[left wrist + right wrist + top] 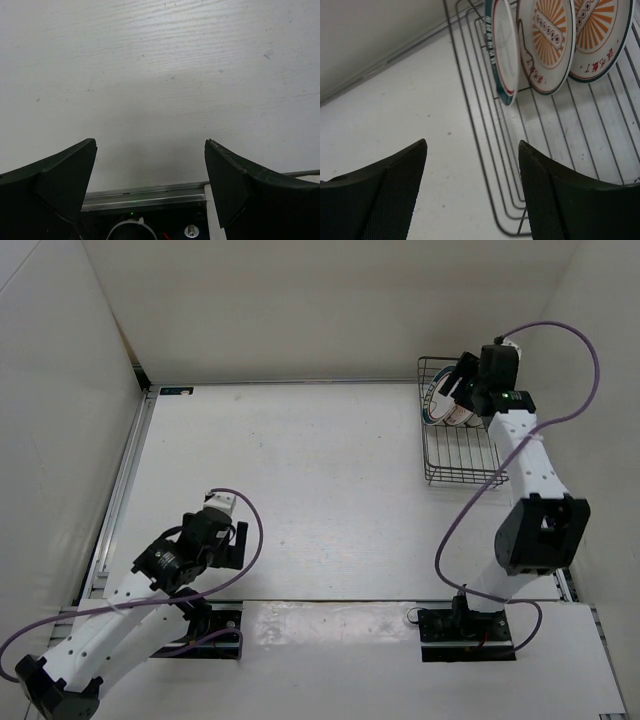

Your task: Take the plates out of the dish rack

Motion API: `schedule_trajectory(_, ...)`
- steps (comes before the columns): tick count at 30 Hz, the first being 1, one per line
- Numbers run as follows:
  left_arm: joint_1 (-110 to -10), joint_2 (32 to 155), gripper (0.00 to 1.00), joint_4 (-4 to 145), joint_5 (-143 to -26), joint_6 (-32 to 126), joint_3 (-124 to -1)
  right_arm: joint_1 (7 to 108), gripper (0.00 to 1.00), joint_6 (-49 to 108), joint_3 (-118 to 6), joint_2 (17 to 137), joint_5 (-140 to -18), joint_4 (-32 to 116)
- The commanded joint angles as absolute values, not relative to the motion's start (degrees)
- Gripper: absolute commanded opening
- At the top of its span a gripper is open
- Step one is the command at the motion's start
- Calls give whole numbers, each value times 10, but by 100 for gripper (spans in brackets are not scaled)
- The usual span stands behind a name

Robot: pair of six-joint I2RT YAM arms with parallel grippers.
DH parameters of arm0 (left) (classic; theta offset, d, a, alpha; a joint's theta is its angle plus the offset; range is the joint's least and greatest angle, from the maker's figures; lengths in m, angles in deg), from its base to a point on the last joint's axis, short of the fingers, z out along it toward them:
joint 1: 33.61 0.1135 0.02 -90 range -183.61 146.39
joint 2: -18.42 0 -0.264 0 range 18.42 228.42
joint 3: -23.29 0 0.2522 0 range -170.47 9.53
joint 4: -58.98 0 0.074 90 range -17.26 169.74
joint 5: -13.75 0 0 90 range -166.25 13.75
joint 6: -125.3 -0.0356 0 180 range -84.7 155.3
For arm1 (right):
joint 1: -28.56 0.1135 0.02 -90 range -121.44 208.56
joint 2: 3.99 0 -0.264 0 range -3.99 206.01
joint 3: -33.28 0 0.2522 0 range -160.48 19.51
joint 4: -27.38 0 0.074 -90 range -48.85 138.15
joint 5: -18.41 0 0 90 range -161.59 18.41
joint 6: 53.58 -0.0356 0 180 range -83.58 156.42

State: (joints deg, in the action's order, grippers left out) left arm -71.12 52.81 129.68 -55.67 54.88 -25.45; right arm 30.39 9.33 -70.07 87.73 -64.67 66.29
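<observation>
Right claw [472, 145]: spread wide, holding nothing, hovering over the rack's [455, 455] edge, near the plates [547, 40] but touching none.
Plates: three stand on edge at the rack's far end. The green-rimmed plate [502, 50] is outermost, with two orange-centred plates [600, 35] beside it.
Handling: probably stiff, glazed, slippery and breakable, so pinch the green-rimmed plate's exposed rim and lift it straight out.
Left claw [151, 142]: spread, empty, over the table [160, 75], well apart.

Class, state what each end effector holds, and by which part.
Nothing is held: the left end effector and the right end effector are open and empty.
</observation>
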Motion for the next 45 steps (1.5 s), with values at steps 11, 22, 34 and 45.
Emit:
schedule_trajectory(11,-713,533,100,1290,-613,539,-258,299,72,196,-954,1132,-552,661)
schedule_trajectory(22,-712,559,100,1295,-639,527,-267,297,67,202,-960,1204,-550,662)
schedule_trajectory(34,-712,558,100,1292,-643,527,-265,293,26,218,-918,1196,-568,629)
schedule_trajectory(45,-713,569,100,1287,-658,524,-265,297,0,315,-827,1116,-528,629)
